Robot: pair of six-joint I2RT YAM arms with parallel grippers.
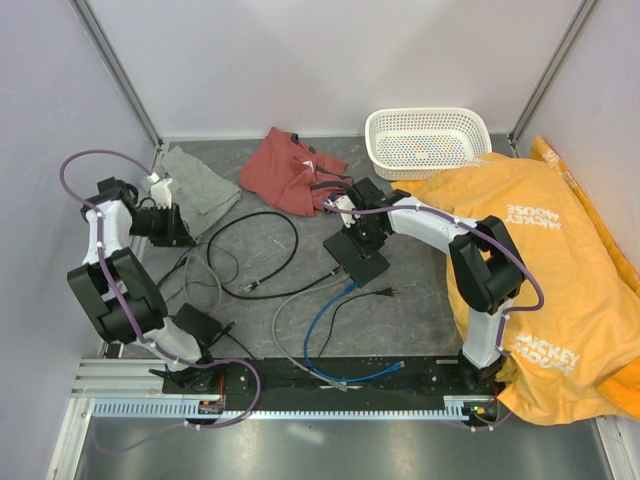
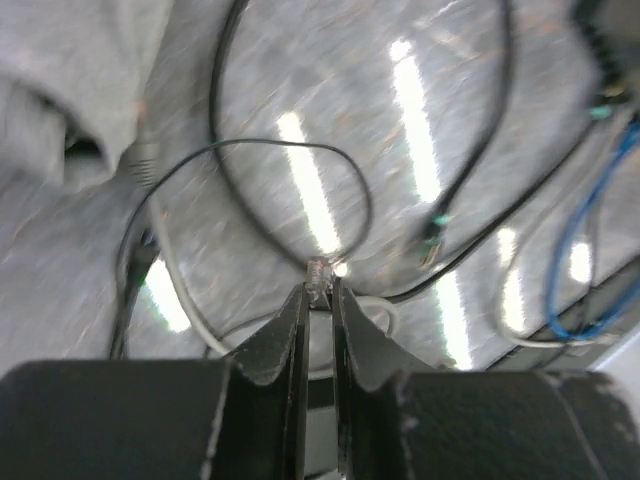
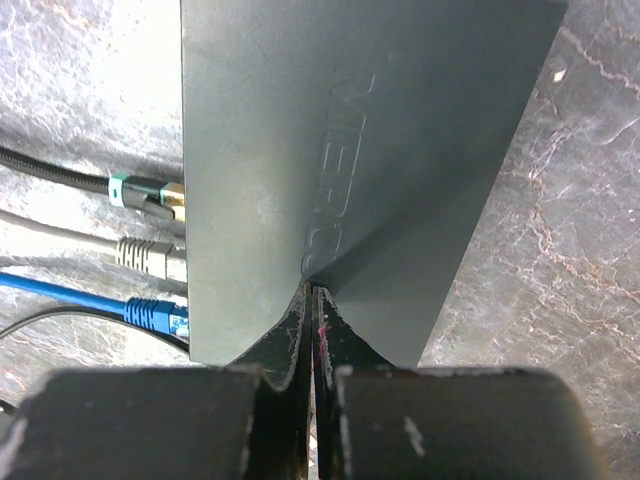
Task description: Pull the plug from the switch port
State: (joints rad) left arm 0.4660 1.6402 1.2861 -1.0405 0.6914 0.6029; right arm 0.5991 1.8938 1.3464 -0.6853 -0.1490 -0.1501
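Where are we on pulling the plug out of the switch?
Done, it seems: the left gripper pinches a small clear plug above the table, far from the switch. In hand: the right gripper, shut, presses on the switch. Left: maybe setting the plug down; other cables are plugged in there.

From the remote desk, my left arm [image 1: 103, 232] and my right arm [image 1: 435, 230] show the same livery: white shells broken by chunky black joint housings, each trailed by a loose purple cable [image 1: 95, 153]. On the wrist cameras the fingers [image 2: 285, 335] appear as matte black wedges flecked with pale scuffs. They narrow to thin tips, and the right pair carries a faint pink mark.
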